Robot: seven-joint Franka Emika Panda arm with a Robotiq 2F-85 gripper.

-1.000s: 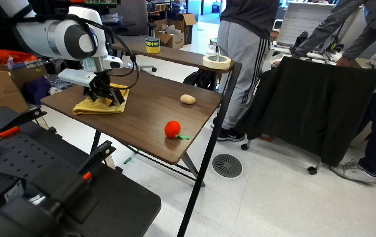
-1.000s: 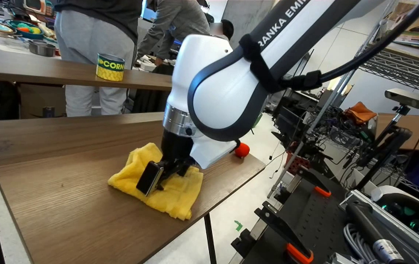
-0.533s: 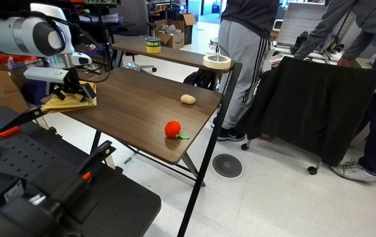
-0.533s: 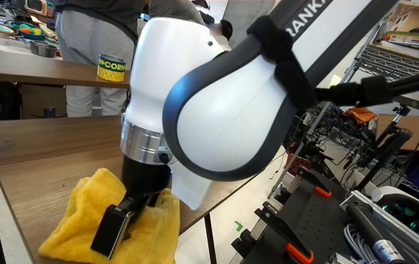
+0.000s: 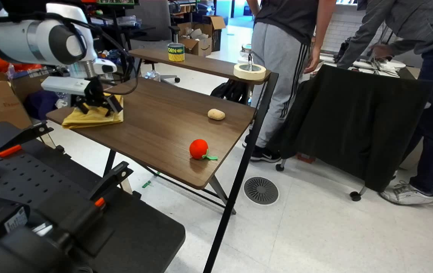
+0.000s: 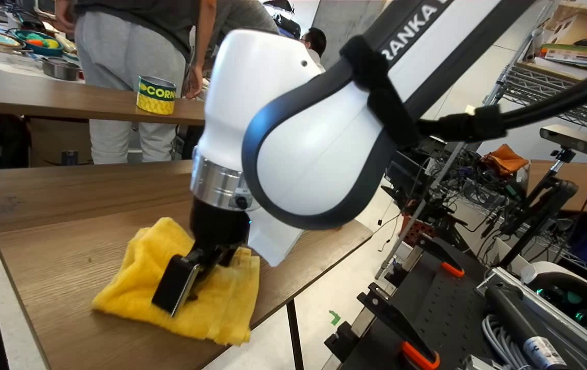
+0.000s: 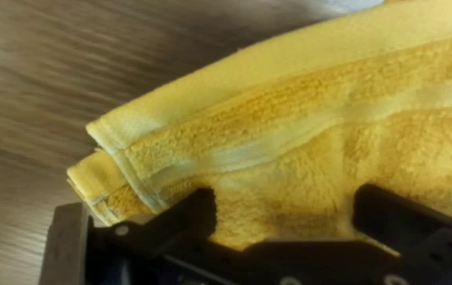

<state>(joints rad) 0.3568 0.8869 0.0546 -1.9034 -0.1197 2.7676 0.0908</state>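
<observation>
**Jaws spread, set down over the towel (image 7: 289, 174)**

My gripper (image 5: 96, 106) is down at the towel, near an end of the table (image 5: 163, 117). My jaws stand wide apart and pinch nothing that I can see; the towel lies flat across the gap between them. I seem to bear on it from above, though how firmly I cannot tell.

As I judge it, the work with the towel is under way, not finished. Done: the towel lies on the table, doubled into layers, and I am down on it. Left: I am not yet clear of it; how much else remains, the pictures do not settle. The potato (image 5: 216, 114) and tomato (image 5: 199, 148) lie well apart from me, untouched.

My wrist view gives the towel's pale bands and stacked corners, which hardly come through from outside. Both exterior views show a towel corner at the table's edge, perhaps just past it, and the corn can (image 6: 156, 96) on the shelf (image 5: 209, 64); my wrist view has no can or shelf. In an exterior view the tape roll (image 5: 248, 76) sits at the shelf's end, also missing from my wrist view.
</observation>
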